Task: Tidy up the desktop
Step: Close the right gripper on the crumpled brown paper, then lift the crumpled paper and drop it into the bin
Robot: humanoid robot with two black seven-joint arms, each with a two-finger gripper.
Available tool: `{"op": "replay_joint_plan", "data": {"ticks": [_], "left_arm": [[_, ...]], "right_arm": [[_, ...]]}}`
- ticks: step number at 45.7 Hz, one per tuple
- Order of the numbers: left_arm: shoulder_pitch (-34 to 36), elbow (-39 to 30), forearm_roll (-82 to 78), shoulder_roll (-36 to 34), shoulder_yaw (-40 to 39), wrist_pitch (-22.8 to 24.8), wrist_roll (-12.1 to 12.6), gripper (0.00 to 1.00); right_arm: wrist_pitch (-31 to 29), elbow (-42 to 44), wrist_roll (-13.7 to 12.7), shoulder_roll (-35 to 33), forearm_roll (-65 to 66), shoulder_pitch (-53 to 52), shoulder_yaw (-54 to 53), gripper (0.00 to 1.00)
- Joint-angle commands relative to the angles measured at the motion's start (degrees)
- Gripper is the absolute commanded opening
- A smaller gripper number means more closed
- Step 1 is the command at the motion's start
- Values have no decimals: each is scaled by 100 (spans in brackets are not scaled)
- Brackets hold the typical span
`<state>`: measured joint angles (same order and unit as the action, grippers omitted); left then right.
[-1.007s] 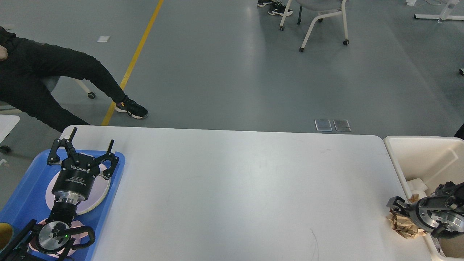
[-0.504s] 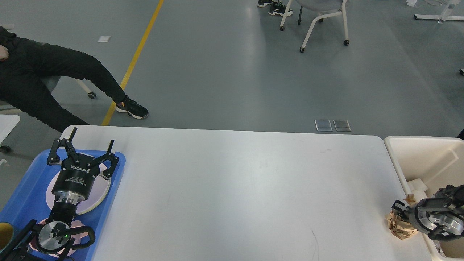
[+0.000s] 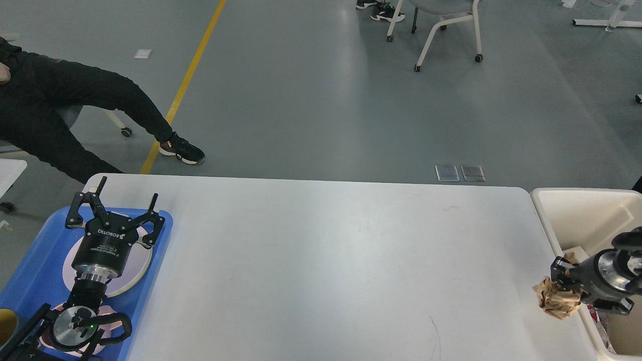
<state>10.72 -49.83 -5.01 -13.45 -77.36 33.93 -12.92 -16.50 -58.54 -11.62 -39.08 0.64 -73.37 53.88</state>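
- The worktop [image 3: 321, 260], a broad white surface with rounded corners, fills the lower middle of the view, and its wide centre is bare.
- My right pincer [image 3: 562, 288] sits at the worktop's right edge, clamped on a crumpled wad of brown paper [image 3: 554, 301].
- The paper wad hangs at the pincer's tip, over the strip where the worktop meets the beige bin [image 3: 577, 210]; I cannot tell whether the wad touches the surface.
- The bin stands just beside the worktop's right end, and my right arm reaches across its near part. Something white lies inside it, mostly hidden behind the arm.
- My left pincer [image 3: 113, 210] is above the blue tray [image 3: 35, 265] at the worktop's left end, its two fingers spread wide with nothing between them.
- Under that pincer a round pale plate [image 3: 138, 265] rests in the tray, partly covered by my wrist.
- A yellow object [image 3: 6, 323] shows at the tray's near left corner, cut off by the view's edge.
- Beyond the worktop is grey floor with a yellow line [image 3: 185, 82], a seated person in black [image 3: 75, 105] at the left, and a white chair on wheels [image 3: 441, 25] at the top.
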Motion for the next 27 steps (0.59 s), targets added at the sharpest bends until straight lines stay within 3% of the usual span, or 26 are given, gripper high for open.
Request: {"op": "replay_joint_plan", "data": {"ticks": [1,8,14,18,27], "left_arm": [[0,0,0,0,1,0,0,96],[0,0,0,0,-7,0,0,96],[0,0,0,0,-7,0,0,96],[0,0,0,0,-7,0,0,96],[0,0,0,0,-8,0,0,96]], "right_arm": [[-1231,-403,-42,-346,-11,-1212,411,0],[-1707,-983,-42,-223,-520,-3005,1738,0],[-1672,-1624,10,461,-977,-4246,2881,0],[-1655,-1757,54,770,-1364,-4432,3181,0],[-1295,-1757,107,779,-1567,-4388,3296,0]]}}
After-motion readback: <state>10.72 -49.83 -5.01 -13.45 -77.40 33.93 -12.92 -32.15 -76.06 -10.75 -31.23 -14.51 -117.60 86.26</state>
